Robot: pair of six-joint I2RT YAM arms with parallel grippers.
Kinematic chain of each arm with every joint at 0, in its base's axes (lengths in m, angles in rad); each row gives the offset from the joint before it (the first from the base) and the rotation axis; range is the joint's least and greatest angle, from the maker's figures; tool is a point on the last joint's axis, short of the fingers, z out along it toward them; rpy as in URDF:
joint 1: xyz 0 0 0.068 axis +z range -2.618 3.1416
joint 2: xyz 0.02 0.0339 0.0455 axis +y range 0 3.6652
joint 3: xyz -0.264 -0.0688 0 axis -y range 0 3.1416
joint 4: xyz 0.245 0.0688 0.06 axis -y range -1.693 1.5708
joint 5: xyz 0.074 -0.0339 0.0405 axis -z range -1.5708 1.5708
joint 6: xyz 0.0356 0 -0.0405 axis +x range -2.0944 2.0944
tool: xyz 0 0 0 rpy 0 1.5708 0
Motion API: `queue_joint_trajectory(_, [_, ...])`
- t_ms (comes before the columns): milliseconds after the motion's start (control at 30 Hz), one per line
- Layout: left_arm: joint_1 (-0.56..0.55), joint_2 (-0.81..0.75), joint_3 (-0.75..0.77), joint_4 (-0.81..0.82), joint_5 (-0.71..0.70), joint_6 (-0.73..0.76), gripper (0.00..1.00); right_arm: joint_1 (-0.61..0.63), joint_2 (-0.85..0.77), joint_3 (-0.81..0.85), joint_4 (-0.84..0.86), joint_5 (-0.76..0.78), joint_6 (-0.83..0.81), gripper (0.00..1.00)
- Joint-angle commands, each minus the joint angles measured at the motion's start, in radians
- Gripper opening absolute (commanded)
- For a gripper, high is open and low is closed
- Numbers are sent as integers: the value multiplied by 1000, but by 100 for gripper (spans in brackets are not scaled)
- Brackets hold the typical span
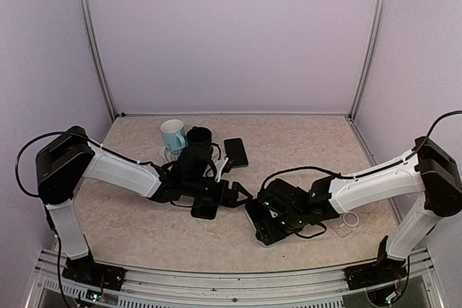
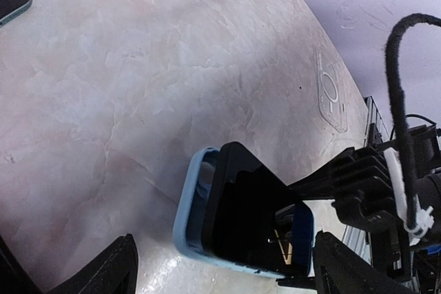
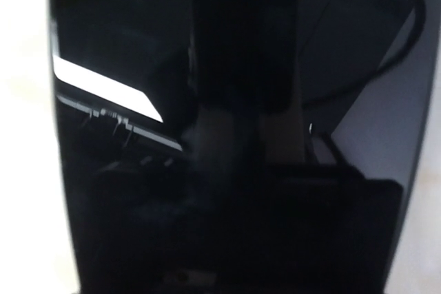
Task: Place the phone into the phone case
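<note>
The black phone (image 2: 251, 215) lies askew in the light blue phone case (image 2: 186, 215) on the worktop (image 2: 138, 67) between the two arms. Its end toward the right tool (image 1: 273, 216) looks sunk inside the rim, while the opposite end rides above the case wall. To finish seating it, I judge that the raised end needs a flat, straight-down press with the case pinned so it cannot skate on the smooth marbled surface. Pushing sideways would more likely pop the seated end out. The left tool (image 2: 224, 237) stands spread wide with nothing pinched, its fingers either side of the case and free to brace it. The right tool sits against the phone's far end, but whether it is spread or pinching cannot be told. Its own camera shows only dark, reflective glass, with no fingers to make out. The case's far corners are hidden behind the phone. A second dark phone (image 1: 235, 152) and a clear case (image 2: 332, 91) lie apart.
</note>
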Motion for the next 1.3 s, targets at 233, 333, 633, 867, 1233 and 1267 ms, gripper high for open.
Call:
queue_joint_trajectory(233, [39,183,80,184,169,-171,81,-35,-19,-65,289,34,-84,7])
queue_joint_trajectory(333, [40,200,98,182,175,-174,79,-39,-23,-71,294,40,-85,6])
queue_joint_trajectory(633, [34,225,109,215,253,-203,50,-59,-50,-94,326,49,-91,6])
queue_joint_trajectory(867, [18,206,129,158,272,-144,11,-77,-49,-103,366,43,-106,6])
queue_joint_trajectory(1233, [-8,128,160,-123,165,230,0,-112,-160,-195,409,-19,-172,98])
queue_joint_trajectory(1267, [-20,107,163,-165,127,300,0,-124,-189,-217,422,-40,-195,99])
